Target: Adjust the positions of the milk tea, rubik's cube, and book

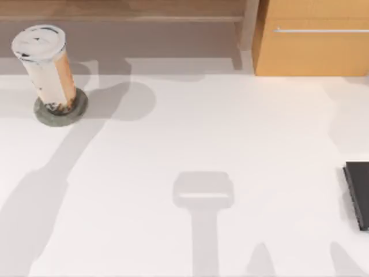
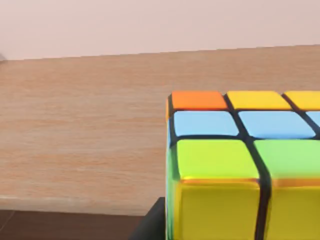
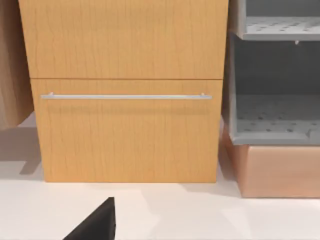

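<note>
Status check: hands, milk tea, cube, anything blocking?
Tall white-and-orange milk tea cup upright on flat grey round disc, table's far left. Multicoloured rubik's cube close in left wrist view. Black flat slab at right edge.

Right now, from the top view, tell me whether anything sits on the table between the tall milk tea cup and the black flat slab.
Nothing visible does. The tall white-lidded milk tea cup stands on a grey round disc at far left; the black flat slab lies at the right edge, with bare white table between.

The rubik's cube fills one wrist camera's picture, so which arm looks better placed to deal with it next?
Probably the left. In the left wrist view the rubik's cube sits very close in front of a wooden surface. The right wrist view faces a wooden drawer cabinet, with no cube there.
</note>
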Motion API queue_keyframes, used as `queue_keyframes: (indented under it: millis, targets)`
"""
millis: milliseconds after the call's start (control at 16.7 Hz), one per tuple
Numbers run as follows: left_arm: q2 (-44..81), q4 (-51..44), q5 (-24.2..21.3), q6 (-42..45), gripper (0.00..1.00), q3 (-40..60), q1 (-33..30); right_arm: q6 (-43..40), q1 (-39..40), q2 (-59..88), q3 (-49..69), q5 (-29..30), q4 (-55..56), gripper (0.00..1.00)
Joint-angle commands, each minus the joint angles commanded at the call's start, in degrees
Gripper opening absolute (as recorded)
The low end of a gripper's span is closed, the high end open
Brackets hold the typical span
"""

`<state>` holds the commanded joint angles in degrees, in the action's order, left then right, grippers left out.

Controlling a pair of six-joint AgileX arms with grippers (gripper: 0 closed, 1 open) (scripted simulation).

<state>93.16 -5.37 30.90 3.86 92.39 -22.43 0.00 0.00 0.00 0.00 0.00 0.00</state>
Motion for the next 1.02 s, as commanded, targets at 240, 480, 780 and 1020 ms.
queue_keyframes:
  millis: [240, 480, 780, 1020]
  targets:
    - [4.4, 10.2, 0.6, -2.4, 0.0, 0.3, -9.3, 0.0, 0.0, 0.0, 0.0, 0.0, 0.0, 1.0]
    - [5.7, 12.1, 0.7, -2.8, 0.0, 0.5, -11.1, 0.0, 0.0, 0.0, 0.0, 0.0, 0.0, 1.0]
    - [5.4, 12.7, 0.8, -2.9, 0.0, 1.2, -11.0, 0.0, 0.0, 0.0, 0.0, 0.0, 0.0, 1.0]
    - [8.3, 16.2, 2.1, -4.1, 0.0, 9.9, -10.4, 0.0, 0.0, 0.0, 0.0, 0.0, 0.0, 1.0]
